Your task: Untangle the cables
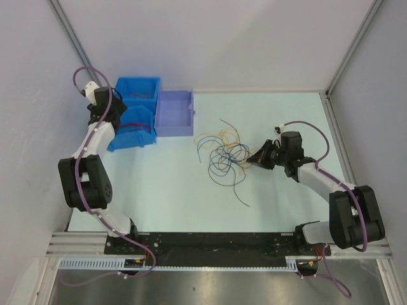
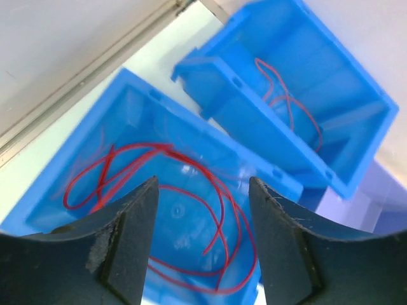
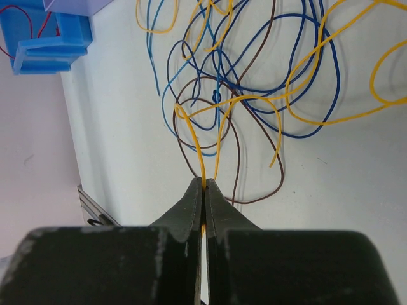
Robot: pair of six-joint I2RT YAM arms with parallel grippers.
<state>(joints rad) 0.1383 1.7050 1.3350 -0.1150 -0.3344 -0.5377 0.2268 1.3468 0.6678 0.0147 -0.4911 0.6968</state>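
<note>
A tangle of thin cables (image 1: 224, 154) in blue, yellow and dark brown lies mid-table; it also fills the right wrist view (image 3: 241, 95). My right gripper (image 1: 257, 159) sits at the tangle's right edge, shut on a yellow cable (image 3: 198, 152) that runs from its tips (image 3: 204, 183) into the tangle. My left gripper (image 2: 203, 216) is open and empty above the near blue bin (image 2: 82, 216), which holds red cables (image 2: 191, 210). More red cable (image 2: 289, 101) lies in the far blue bin (image 2: 343, 82).
Two blue bins (image 1: 135, 113) and a lilac bin (image 1: 173, 113) stand at the table's back left. Grey walls enclose the left, back and right sides. The arm bases sit on the black rail (image 1: 210, 244) at the near edge.
</note>
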